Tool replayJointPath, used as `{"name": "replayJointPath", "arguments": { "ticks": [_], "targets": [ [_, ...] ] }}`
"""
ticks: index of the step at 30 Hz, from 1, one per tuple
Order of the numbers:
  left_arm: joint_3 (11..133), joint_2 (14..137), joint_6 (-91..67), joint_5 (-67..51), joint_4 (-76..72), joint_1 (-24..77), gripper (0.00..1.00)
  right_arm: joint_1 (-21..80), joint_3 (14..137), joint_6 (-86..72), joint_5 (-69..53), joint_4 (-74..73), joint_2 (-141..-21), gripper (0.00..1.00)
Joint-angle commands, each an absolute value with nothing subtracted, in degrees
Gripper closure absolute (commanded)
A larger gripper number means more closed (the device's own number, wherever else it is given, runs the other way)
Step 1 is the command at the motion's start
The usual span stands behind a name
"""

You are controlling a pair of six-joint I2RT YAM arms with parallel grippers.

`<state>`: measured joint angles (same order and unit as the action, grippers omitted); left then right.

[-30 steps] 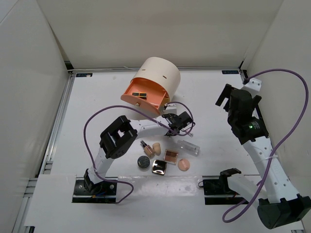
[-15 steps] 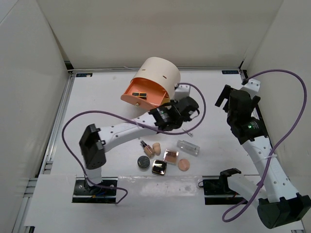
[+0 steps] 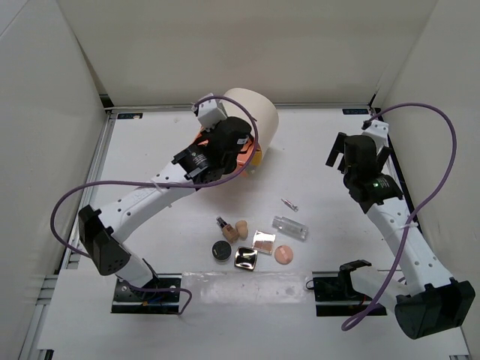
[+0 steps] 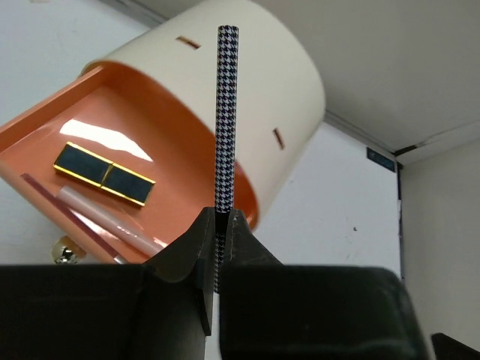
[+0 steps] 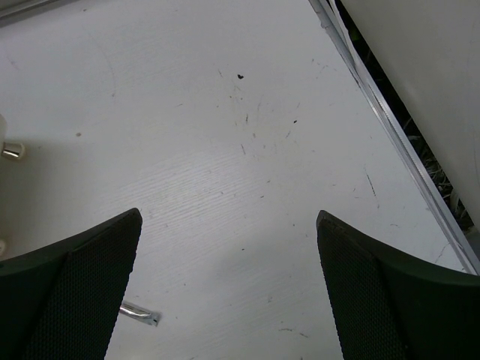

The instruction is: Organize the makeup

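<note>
The slim houndstooth-patterned pencil (image 4: 226,120), light, stiff and probably slippery, stands clamped by its lower end, a sound hold, in the left gripper (image 4: 217,225) over the open orange drawer (image 4: 169,146) of the cream cylinder (image 4: 255,67); the right gripper (image 5: 229,255) gapes wide, empty.

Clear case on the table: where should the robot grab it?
Probably from straight above, pinching the clear case across its narrow width, near the middle. It lies flat and is long and slim, with free room beside both long edges.
</note>
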<state>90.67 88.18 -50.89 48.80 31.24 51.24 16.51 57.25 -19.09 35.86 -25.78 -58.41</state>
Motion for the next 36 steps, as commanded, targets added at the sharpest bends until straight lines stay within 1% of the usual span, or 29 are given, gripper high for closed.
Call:
{"name": "replayJointPath", "arguments": {
  "ticks": [1, 4, 6, 7, 8, 9, 11, 12, 16, 17, 18, 19, 20, 21, 25, 29, 32, 34, 36],
  "targets": [
    [88.2, 86.8, -55.6, 47.4, 33.4, 49.5, 0.9, 16.2, 57.2, -19.5, 36.4, -25.3, -58.0, 0.01],
    [88.1, 87.9, -55.8, 45.5, 33.7, 48.9, 0.88, 16.2, 57.1, -19.7, 35.9, -26.4, -58.7, 0.01],
    [88.3, 88.2, -57.0, 45.4, 34.5, 48.9, 0.82, 16.1, 57.3, -19.9, 36.2, -27.4, -59.4, 0.01],
    [88.4, 88.6, -57.6, 45.3, 35.7, 48.6, 0.78, 16.2, 57.2, -20.0, 36.2, -27.8, -59.8, 0.01],
    [88.2, 88.8, -57.7, 45.2, 35.5, 48.3, 0.67, 16.2, 57.3, -20.0, 36.2, -28.5, -59.9, 0.01],
    [88.2, 88.9, -58.4, 45.3, 35.5, 48.3, 0.62, 16.5, 57.0, -20.0, 36.2, -28.5, -60.1, 0.01],
    [87.7, 88.6, -58.1, 44.8, 35.6, 48.2, 0.57, 16.2, 56.6, -20.0, 36.0, -28.7, -59.4, 0.01],
    [87.8, 88.4, -58.1, 45.0, 35.2, 48.2, 0.51, 16.4, 56.4, -19.7, 35.9, -28.7, -59.4, 0.01],
    [88.1, 87.5, -55.2, 44.7, 32.7, 48.0, 0.34, 16.5, 55.0, -16.4, 31.6, -27.1, -58.2, 0.01],
    [88.1, 87.2, -54.2, 44.6, 32.0, 48.0, 0.27, 16.1, 54.7, -15.5, 30.2, -26.7, -58.0, 0.01],
    [88.2, 86.8, -53.1, 44.4, 30.9, 48.1, 0.07, 16.5, 54.3, -13.0, 26.8, -26.5, -58.4, 0.01],
    [88.8, 86.1, -50.0, 44.0, 29.2, 48.2, 0.02, 16.5, 53.8, -11.3, 24.3, -26.0, -59.1, 0.01],
    [89.0, 85.8, -48.2, 43.8, 27.8, 48.2, 0.02, 16.5, 53.5, -9.3, 21.1, -26.0, -59.1, 0.01],
    [89.6, 85.3, -46.0, 43.3, 27.4, 48.0, 0.02, 16.5, 53.5, -5.7, 14.1, -26.0, -60.1, 0.04],
    [91.9, 83.0, -34.3, 41.1, 25.7, 48.2, 0.02, 19.3, 53.3, 1.1, 2.5, -27.4, -65.4, 0.1],
    [88.2, 77.5, -28.1, 41.5, 26.0, 48.2, 0.02, 22.8, 52.7, 4.3, 1.4, -27.1, -71.7, 0.15],
    [83.9, 71.6, -30.8, 45.9, 31.6, 48.2, 0.02, 24.8, 51.6, 6.1, 1.0, -25.3, -75.2, 0.17],
    [79.8, 66.5, -33.2, 48.0, 36.6, 48.0, 0.02, 26.0, 51.0, 7.0, -2.7, -24.3, -77.7, 0.19],
    [75.5, 61.9, -37.0, 51.6, 41.1, 47.6, 0.02, 26.5, 50.7, 7.7, -3.7, -23.2, -79.3, 0.2]
  ]
}}
